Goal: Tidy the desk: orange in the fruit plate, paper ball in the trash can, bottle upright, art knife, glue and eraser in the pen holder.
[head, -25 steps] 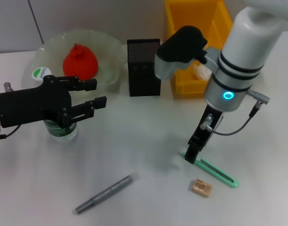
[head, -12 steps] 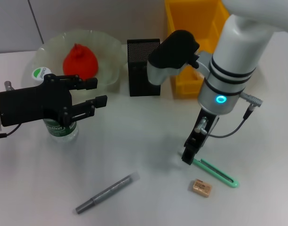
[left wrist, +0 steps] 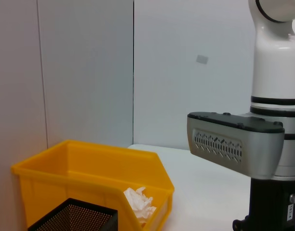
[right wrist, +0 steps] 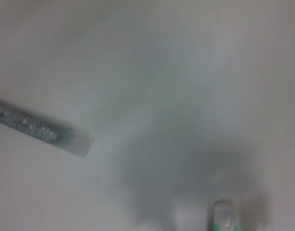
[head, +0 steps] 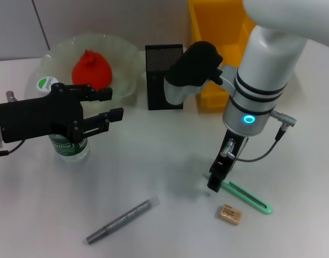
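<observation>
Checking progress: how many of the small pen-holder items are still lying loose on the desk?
3: the glue near the front edge, the art knife under the right gripper, and the eraser just before the knife.

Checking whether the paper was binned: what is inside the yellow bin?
Crumpled white paper lies inside the yellow bin; the bin's floor beyond it is hidden by its walls.

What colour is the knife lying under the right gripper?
Mint green: the art knife on the desk, clearest in the head view, with the right gripper at its far end.
</observation>
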